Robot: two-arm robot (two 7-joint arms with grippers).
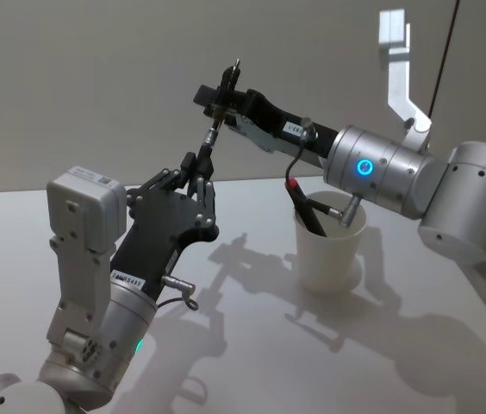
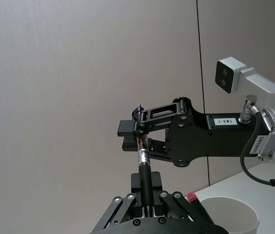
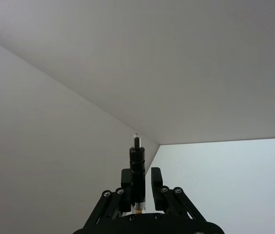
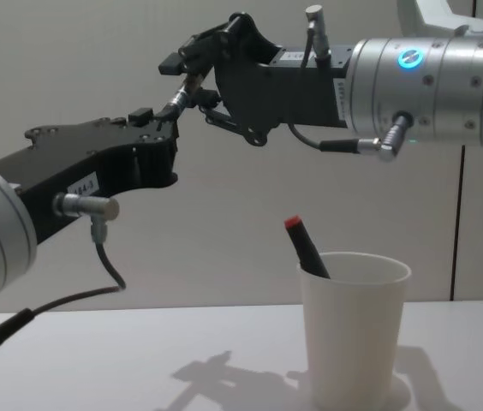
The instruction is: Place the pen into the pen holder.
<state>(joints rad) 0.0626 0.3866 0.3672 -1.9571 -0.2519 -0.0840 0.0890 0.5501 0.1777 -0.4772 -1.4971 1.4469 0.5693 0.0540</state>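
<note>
Your left gripper [image 1: 198, 170] sits closest, raised off the table [image 1: 226, 345], fingers pinched on the lower end of the pen [image 2: 144, 168]. Right gripper [image 1: 222, 97] is just above it, closing on the same pen's upper end, so you've got only the left holding it mid-air. Below and off to the right gripper's side stands the pen holder [image 4: 353, 330] with a red-capped marker [image 4: 306, 247] leaning inside

White table [image 1: 96, 241] under pen holder [image 1: 329, 250]
</note>
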